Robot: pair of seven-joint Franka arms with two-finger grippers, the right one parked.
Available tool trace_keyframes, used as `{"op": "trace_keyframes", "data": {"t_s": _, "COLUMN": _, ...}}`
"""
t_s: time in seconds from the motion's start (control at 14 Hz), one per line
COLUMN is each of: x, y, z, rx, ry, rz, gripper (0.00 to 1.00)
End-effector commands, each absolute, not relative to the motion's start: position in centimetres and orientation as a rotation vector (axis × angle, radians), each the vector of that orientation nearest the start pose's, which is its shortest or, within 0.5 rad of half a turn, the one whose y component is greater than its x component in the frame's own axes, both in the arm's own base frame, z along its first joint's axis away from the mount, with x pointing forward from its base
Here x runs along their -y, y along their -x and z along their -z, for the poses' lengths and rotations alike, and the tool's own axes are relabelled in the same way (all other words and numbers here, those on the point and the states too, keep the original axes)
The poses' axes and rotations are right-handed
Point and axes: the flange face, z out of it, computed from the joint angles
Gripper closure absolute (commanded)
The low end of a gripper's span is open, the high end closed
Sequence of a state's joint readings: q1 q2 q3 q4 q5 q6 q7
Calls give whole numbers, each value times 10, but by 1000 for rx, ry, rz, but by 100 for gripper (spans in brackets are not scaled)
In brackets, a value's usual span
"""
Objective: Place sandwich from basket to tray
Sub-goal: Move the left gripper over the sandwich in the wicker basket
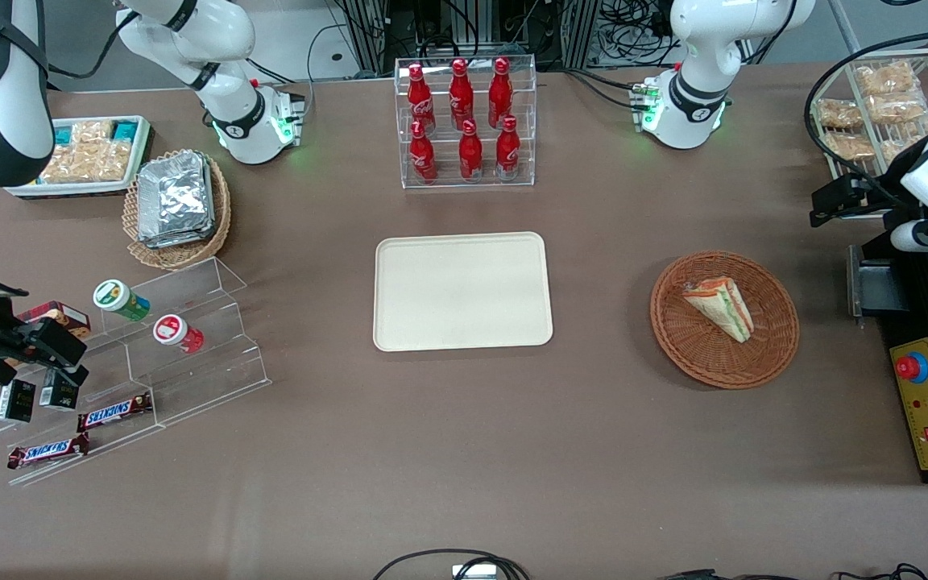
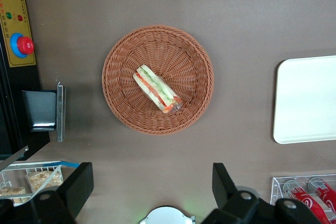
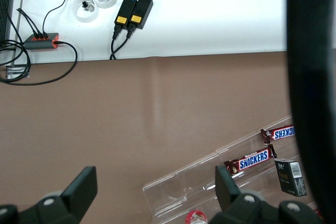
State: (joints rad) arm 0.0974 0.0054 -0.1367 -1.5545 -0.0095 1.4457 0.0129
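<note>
Sandwich point(image 1: 720, 307): lying in the basket point(image 1: 778, 354), toward its 11 o'clock rim in the front view.
Tray point(image 1: 462, 291): well apart, bare.
Gripper point(image 2: 152, 190): fingers spread wide, apparently raised above the table, holding nothing.

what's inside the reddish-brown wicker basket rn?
Only the wrapped triangular sandwich lies in the round reddish-brown wicker basket; weave beneath it is covered. The open pincer hangs high above the table beside the basket.
</note>
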Motion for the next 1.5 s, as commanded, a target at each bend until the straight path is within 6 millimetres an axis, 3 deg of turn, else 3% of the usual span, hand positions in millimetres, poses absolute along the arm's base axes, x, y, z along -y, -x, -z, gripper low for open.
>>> {"op": "trace_keyframes", "data": {"t_s": 0.0, "x": 23, "y": -544, "z": -620, "rx": -94, "ry": 3134, "rz": -168, "gripper": 0}}
{"op": "trace_keyframes", "data": {"t_s": 0.29, "x": 26, "y": -551, "z": -606, "rx": -37, "ry": 3090, "rz": -191, "gripper": 0}}
{"op": "trace_keyframes", "data": {"t_s": 0.5, "x": 36, "y": -541, "z": -557, "rx": -17, "ry": 3028, "rz": -186, "gripper": 0}}
{"op": "trace_keyframes", "data": {"t_s": 1.0, "x": 38, "y": -519, "z": -416, "rx": 444, "ry": 3003, "rz": -64, "gripper": 0}}
{"op": "trace_keyframes", "data": {"t_s": 1.43, "x": 38, "y": -508, "z": -353, "rx": 763, "ry": 2951, "rz": -46, "gripper": 0}}
